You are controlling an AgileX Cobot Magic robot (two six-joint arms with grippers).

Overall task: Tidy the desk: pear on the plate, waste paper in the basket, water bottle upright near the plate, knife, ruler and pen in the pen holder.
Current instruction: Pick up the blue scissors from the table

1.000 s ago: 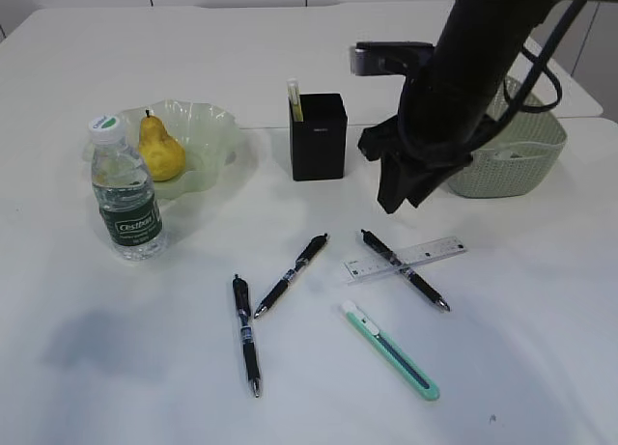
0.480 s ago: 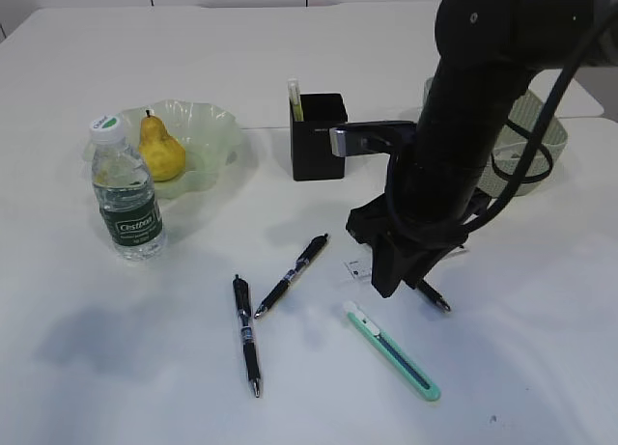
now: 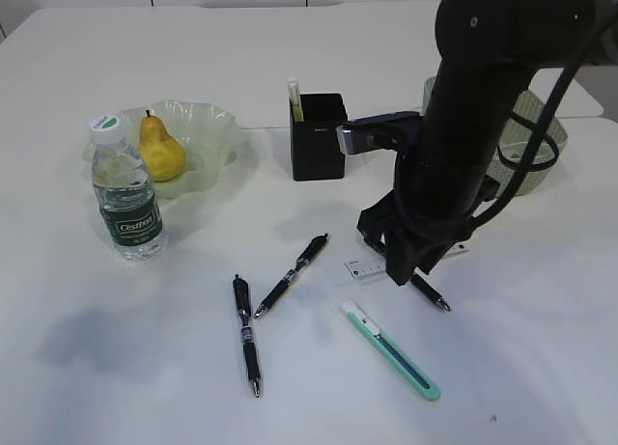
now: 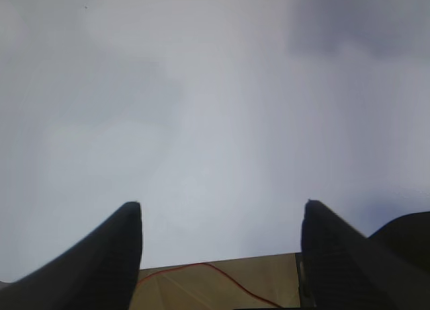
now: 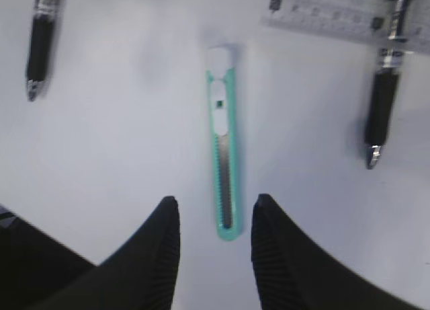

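The surface (image 3: 319, 59) is a plain, smooth white top. At the far left sits the plate (image 3: 208, 136), pale green translucent glass with a wavy ruffled rim, and the pear (image 3: 160, 151), yellow and smooth with a short dark stem, rests in it. Just near of the plate the bottle (image 3: 126, 194) stands upright: clear ribbed plastic, white cap, dark green label. The holder (image 3: 318, 136), a matte black square cup, stands far of centre with a slim pale stick rising from its left corner. The basket (image 3: 531, 151), sage green with woven-look perforated sides, lies at the far right, largely behind the right arm; whether paper is in it cannot be told.

Two black pens lie loose left of centre: one (image 3: 246, 334) nearly lengthwise, one (image 3: 293, 274) slanted. A third pen (image 5: 383, 101) lies across the clear ruler (image 5: 342, 17), whose black markings show through. The knife (image 3: 391, 349), a slim mint-green plastic cutter with a white end, lies slanted on the near right.

The right gripper (image 5: 213, 219) hangs low over the surface, its ribbed black fingers partly apart and holding nothing, the knife's near end between their tips in the wrist view. The left gripper (image 4: 222, 219) stands wide apart, empty, over bare white surface.
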